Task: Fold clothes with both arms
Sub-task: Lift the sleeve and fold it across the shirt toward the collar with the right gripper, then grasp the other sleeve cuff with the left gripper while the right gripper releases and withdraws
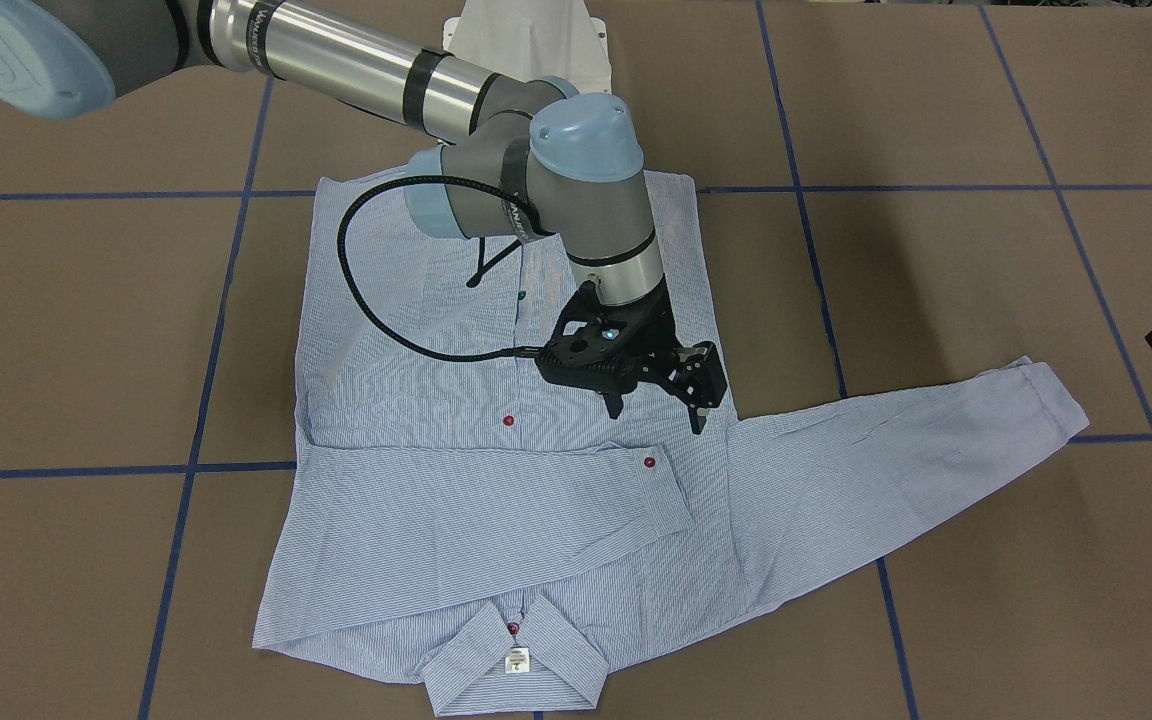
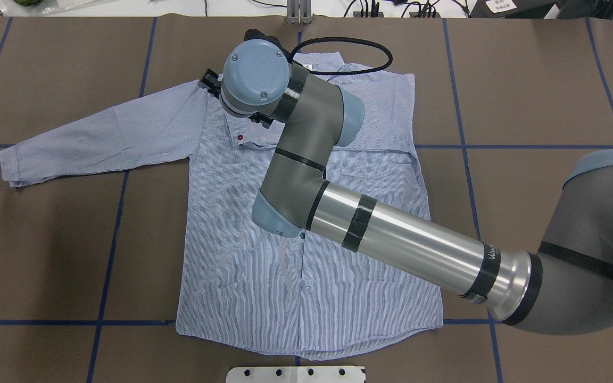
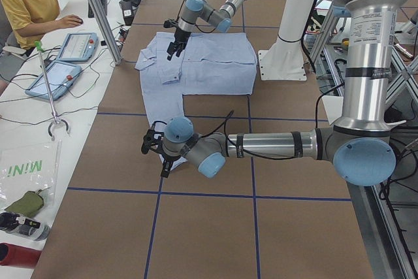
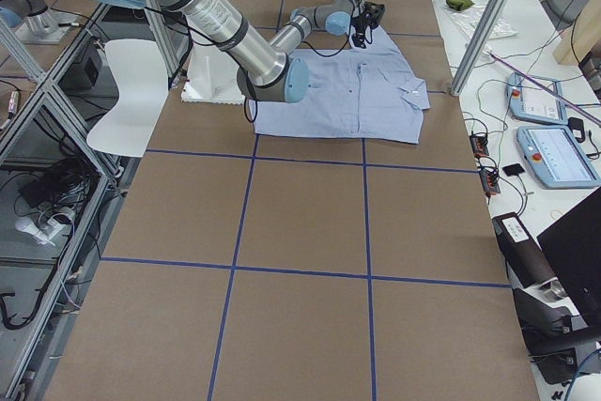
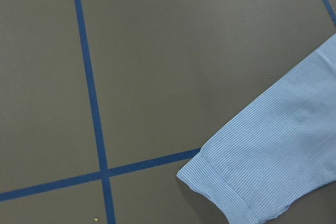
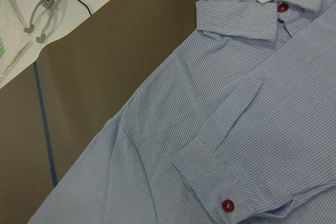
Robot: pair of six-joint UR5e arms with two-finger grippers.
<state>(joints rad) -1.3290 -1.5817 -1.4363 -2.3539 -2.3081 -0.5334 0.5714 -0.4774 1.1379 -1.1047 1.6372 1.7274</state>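
Brown all over with blue tape lines, the table (image 1: 936, 120) holds 1 light blue shirt (image 2: 242, 276) with thin white stripes. It lies flat, front up, with its collar (image 1: 516, 660) on the side far from the robot. 1 sleeve (image 1: 476, 530) is folded across the chest. The other sleeve (image 2: 99, 138) sticks straight out sideways toward the robot's left, long and flat.

The left gripper (image 3: 157, 155) hangs close by that sleeve's cuff (image 5: 220, 182), so I think the left arm is the nearer 1 to bring it in. This gripper is spread wide. The right gripper (image 1: 656, 412) hovers over the shirt near the shoulder, fingers spread, holding nothing.

The cloth looks soft and thin, so it should bend easily.
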